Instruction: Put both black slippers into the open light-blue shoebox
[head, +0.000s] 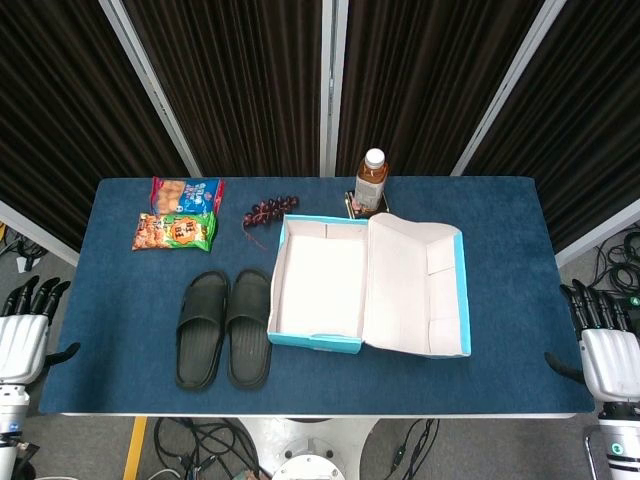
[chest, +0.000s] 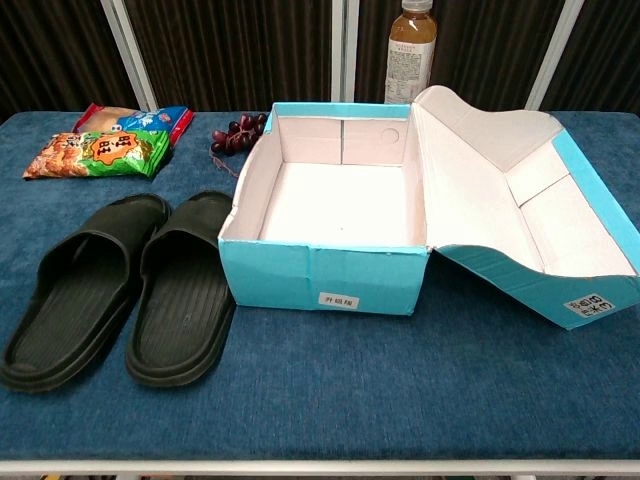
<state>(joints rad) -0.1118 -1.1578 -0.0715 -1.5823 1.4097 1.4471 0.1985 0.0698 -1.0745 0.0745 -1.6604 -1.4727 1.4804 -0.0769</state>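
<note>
Both black slippers, the left slipper (head: 202, 329) and the right slipper (head: 249, 326), lie side by side, soles down, on the blue bench (head: 500, 215), just left of the open light-blue shoebox (head: 318, 290); the box holds nothing, its lid (head: 415, 285) flopped open to the right, so nothing is done yet and both slippers are left to move. The left hand (head: 25, 335) and right hand (head: 605, 350) hang off the bench's left and right ends, well apart from the slippers, fingers spread, holding nothing; snack bags (head: 178, 215), grapes (head: 268, 211) and a bottle (head: 371, 180) sit far.

A lab-style robot test booth: dark curtains (head: 240, 70) behind a blue-clothed table (head: 500, 330); loose cables (head: 200, 440) on the floor
</note>
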